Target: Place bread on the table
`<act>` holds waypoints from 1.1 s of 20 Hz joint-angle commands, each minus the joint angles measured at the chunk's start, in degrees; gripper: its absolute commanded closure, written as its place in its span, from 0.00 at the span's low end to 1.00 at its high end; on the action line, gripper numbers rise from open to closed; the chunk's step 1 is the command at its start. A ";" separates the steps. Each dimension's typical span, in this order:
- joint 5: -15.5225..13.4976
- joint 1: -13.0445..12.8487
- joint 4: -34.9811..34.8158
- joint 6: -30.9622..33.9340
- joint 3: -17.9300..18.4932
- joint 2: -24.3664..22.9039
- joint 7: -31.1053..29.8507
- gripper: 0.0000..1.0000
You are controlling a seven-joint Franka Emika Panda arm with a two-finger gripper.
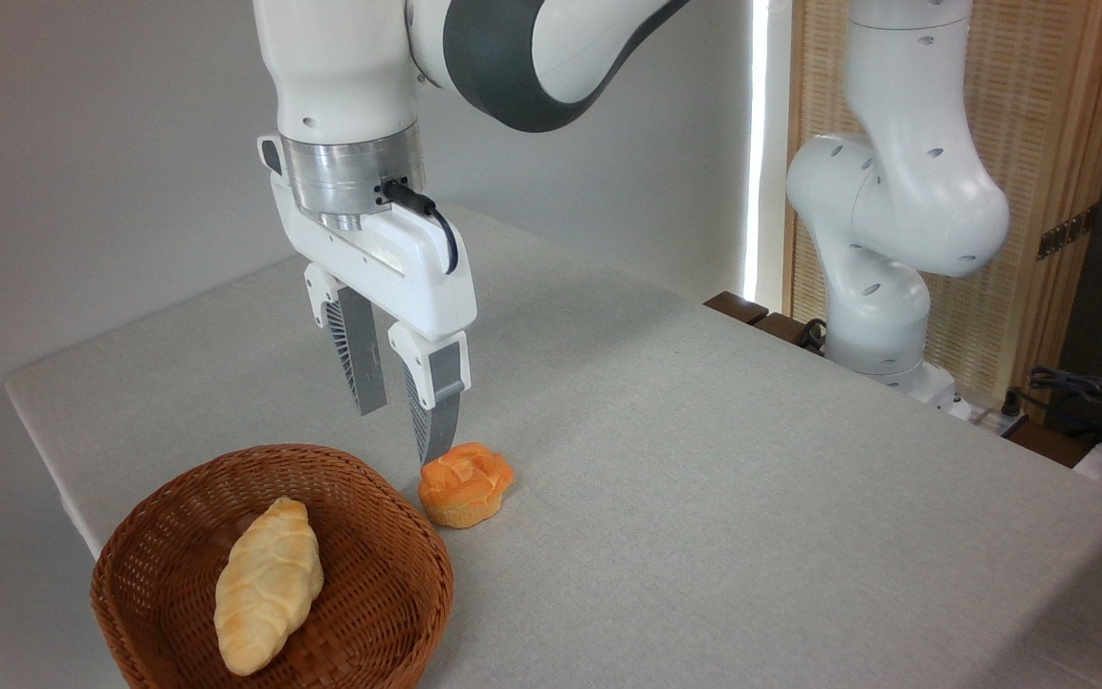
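- tabletop point(704, 459): grey cloth top, mostly bare. All objects cluster near the 7 o'clock corner.
- wicker basket point(388, 536): at 7 o'clock, its rim close to the tabletop's left edge.
- end effector point(403, 421): hangs above the basket's 1 o'clock rim. Fingers spread fully, released, nothing between them. The right fingertip looks to sit at the bun's top edge; can't tell if it touches.
- bread point(267, 584): lying diagonally inside the basket, not picked yet.
- orange bun point(465, 483): on the tabletop, just outside the basket at 1 o'clock.
- Risks, my read: descent from here lands on the bun or rim, not the bread. It needs a shift toward 7 o'clock. Loaf lies diagonally, so unrotated fingers could slip off or drag the basket.
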State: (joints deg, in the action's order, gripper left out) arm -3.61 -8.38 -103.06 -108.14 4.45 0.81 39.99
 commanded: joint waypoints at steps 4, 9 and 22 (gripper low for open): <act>0.45 -0.40 1.11 0.65 0.29 -0.28 -0.79 0.00; -0.08 -0.49 1.11 0.30 -0.24 0.24 -1.67 0.00; -4.74 -0.76 1.11 -12.95 -0.32 2.70 -33.73 0.00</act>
State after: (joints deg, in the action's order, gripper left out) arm -7.22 -8.90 -102.42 -116.48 3.95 2.71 13.25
